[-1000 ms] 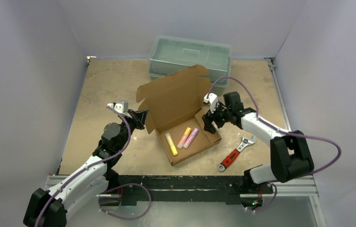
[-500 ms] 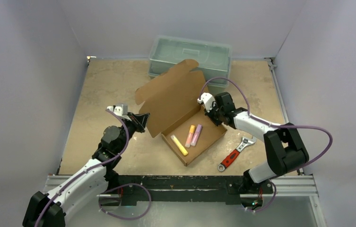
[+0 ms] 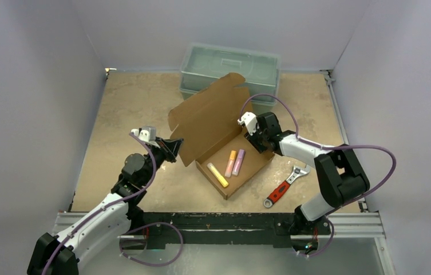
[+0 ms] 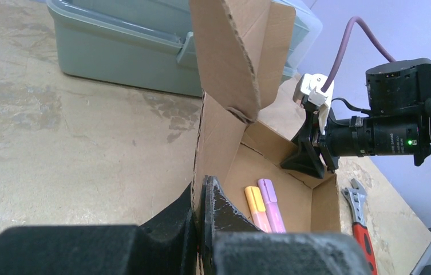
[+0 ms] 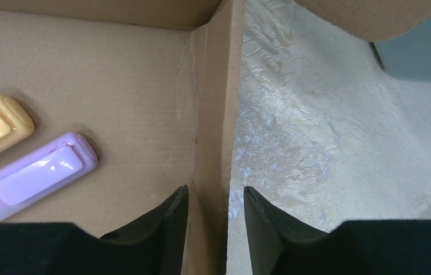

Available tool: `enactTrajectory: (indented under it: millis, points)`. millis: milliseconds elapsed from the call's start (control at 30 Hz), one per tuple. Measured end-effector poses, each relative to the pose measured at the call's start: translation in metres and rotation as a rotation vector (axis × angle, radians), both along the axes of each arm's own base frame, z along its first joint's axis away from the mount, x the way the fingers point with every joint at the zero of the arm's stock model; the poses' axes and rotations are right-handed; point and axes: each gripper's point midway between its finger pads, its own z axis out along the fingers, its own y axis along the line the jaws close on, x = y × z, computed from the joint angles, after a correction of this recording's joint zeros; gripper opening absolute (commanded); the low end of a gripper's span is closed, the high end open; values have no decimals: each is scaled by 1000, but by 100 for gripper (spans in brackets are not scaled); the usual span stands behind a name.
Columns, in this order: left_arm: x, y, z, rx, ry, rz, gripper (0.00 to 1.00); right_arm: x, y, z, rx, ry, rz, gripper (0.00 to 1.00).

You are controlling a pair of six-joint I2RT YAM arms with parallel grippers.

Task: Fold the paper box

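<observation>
The paper box is brown cardboard, its tray on the table and its lid standing up at the back left. A yellow marker, an orange marker and a purple marker lie in the tray. My left gripper is shut on the raised lid's left edge, the cardboard pinched between its fingers. My right gripper is open and straddles the tray's right wall near the back corner. Its inner finger is against the wall, and its outer finger stands apart from it over the table.
A grey-green plastic toolbox stands at the back, just behind the raised lid. A red-handled wrench lies on the table to the right of the tray. The right arm's cable arcs over the tray's back right corner.
The box has slid right and turned a little, with the lid standing steeper. My right gripper moved in to the tray's back right wall. The left gripper kept its hold.
</observation>
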Motion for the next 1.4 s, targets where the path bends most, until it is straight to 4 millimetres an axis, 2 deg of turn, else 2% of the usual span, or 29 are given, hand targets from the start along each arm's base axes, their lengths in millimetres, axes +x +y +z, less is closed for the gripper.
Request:
enactTrajectory:
  millis: [133, 233, 300, 367, 433, 633, 733, 900, 1067, 1133, 1233, 1400]
  points:
    - [0, 0, 0, 6, -4, -1, 0, 1, 1, 2, 11, 7, 1, 41]
    - [0, 0, 0, 6, -4, -1, 0, 1, 0, 2, 5, 7, 3, 30]
    - [0, 0, 0, 7, -4, -1, 0, 1, -3, 0, -12, 8, 0, 28]
    - [0, 0, 0, 7, -4, -2, 0, 1, -4, -3, -22, 14, -2, 17]
    - [0, -1, 0, 7, -3, -6, 0, 2, -5, -5, -31, 16, -6, 0]
    - [-1, -3, -4, 14, 8, -19, 0, 9, -7, -7, -61, -6, -22, 0]
    - [-2, -3, -4, 14, 8, -22, 0, 10, -6, -7, -65, -10, -20, 22]
    - [-2, -3, -3, 13, 4, -22, 0, 11, -8, -6, -65, -7, -36, 52]
    - [-1, -3, -1, 24, -10, -20, 0, 11, -13, -4, -30, 14, -50, 78]
    - [-1, -2, -2, 33, -14, -20, 0, 9, -15, 3, 0, 21, -46, 84]
    - [1, -3, -1, 61, -25, -20, 0, 5, -14, 23, 78, 19, -4, 88]
    - [9, -8, 8, 139, -66, -42, 0, -11, -10, 84, 247, -56, 183, 90]
